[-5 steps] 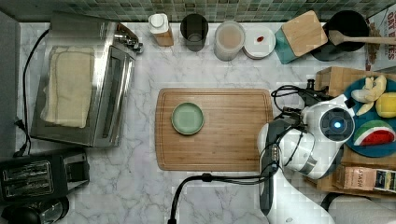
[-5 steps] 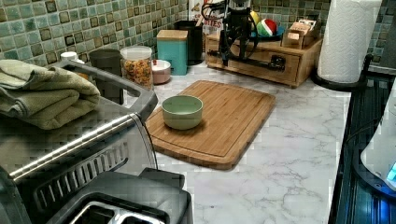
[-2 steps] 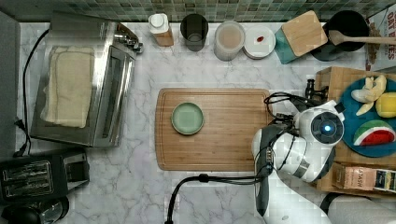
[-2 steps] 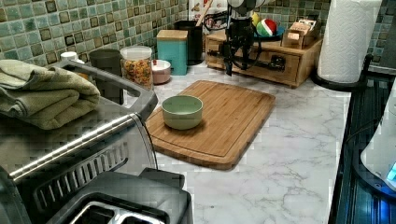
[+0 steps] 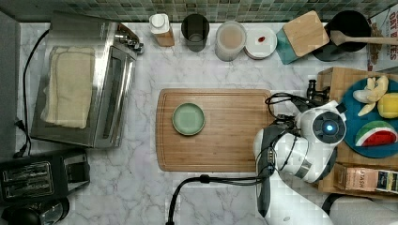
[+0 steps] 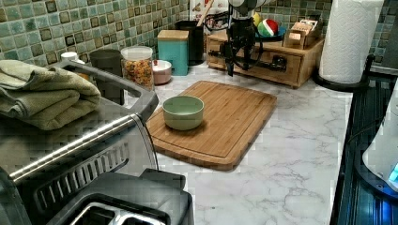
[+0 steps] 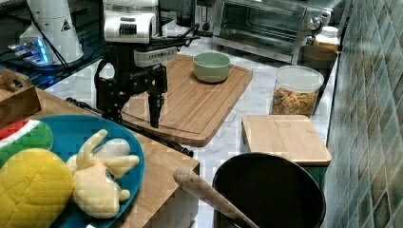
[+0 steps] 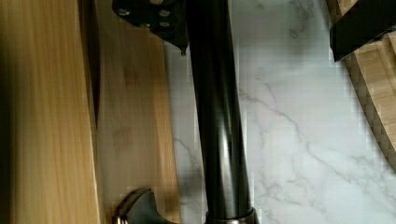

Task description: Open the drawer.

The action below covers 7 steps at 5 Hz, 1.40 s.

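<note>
**Marble counter, gripper at the drawer handle**

Marble countertop [image 5: 141,187], white with grey veins, runs under everything you see, backed by a wall of small green tiles [image 6: 70,23]. On the top view's left stand a toaster oven [image 5: 89,79] with a folded cloth [image 5: 70,86] on its roof and a black toaster [image 5: 42,176] below it. At the middle lies a cutting board [image 5: 225,150] carrying a green bowl [image 5: 188,119]. Along the tiled wall you have jars, a teal box with a wooden lid [image 5: 300,35] and a black pot holding a wooden spoon [image 5: 366,40]. In the left view a paper towel roll [image 6: 349,42] stands at the counter's far end.

Your drawer [image 6: 267,63] sits in the wooden box unit at the top view's right edge, beneath a blue plate [image 7: 71,137] of toy fruit. Its front looks flush with the unit in the left view. Its long black bar handle [image 8: 217,121] runs across the front, just above the marble.

Your gripper [image 7: 133,102] hangs at that handle, fingers [image 7: 155,107] spread apart and pointing down, one on either side of the bar, not clamped on it.
</note>
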Available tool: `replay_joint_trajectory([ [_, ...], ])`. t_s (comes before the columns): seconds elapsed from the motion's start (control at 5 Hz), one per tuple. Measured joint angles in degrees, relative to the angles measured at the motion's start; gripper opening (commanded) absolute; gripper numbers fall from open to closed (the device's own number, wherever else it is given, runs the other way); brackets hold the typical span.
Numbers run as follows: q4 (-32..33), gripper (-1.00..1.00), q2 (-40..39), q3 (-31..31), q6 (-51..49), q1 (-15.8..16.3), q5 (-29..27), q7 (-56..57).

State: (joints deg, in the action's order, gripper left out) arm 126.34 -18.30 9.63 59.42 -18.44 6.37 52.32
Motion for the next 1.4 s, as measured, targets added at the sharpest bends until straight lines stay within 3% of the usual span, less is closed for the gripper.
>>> replay_joint_trajectory([
  [0.6, 2.9, 1.00, 1.7, 0.1, 3.5, 1.1, -3.1, -6.2],
  [1.4, 3.7, 1.00, 3.4, -8.8, -3.7, 10.1, -2.1, -13.1],
])
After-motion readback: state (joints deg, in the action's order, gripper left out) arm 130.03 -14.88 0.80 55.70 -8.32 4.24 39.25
